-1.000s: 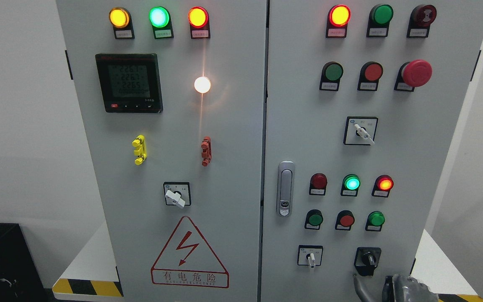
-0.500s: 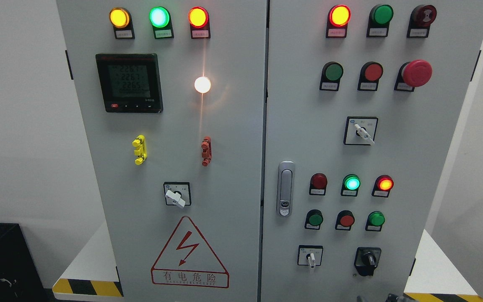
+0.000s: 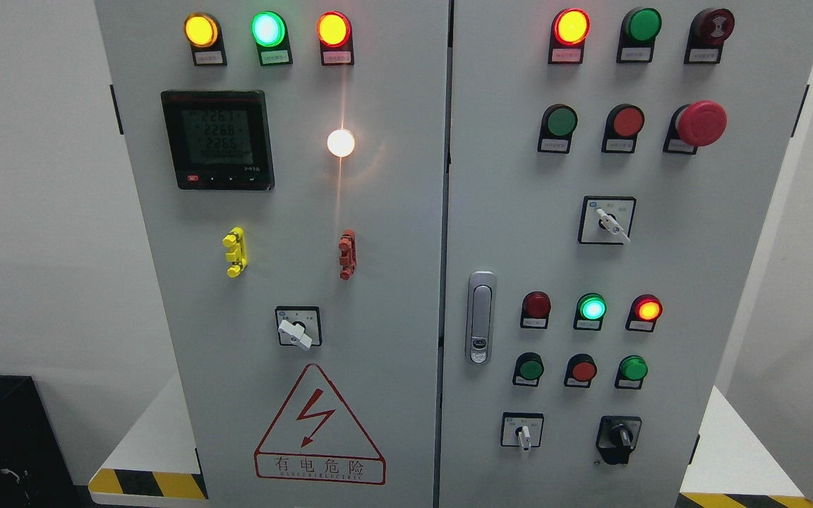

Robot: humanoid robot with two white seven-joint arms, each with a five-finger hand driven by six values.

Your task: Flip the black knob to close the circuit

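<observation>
The black knob point(image 3: 618, 437) sits at the lower right of the grey cabinet's right door point(image 3: 660, 268), on a black mount, its handle pointing roughly up and slightly left. Neither of my hands shows anywhere in the head view. Above the knob, a green lamp point(image 3: 592, 308) and a red lamp point(image 3: 648, 309) are lit, and a dark red lamp point(image 3: 537, 305) is unlit.
A white selector switch point(image 3: 523, 432) sits left of the knob, another point(image 3: 610, 221) higher up, a third point(image 3: 296, 329) on the left door. A red mushroom stop button point(image 3: 701, 123), a door latch point(image 3: 479, 317), a meter point(image 3: 217, 138) and a black box point(image 3: 4, 444) at the lower left are in view.
The right hand, seen at the bottom edge below the black knob a second ago, has dropped out of view. The knob and lamps look unchanged.
</observation>
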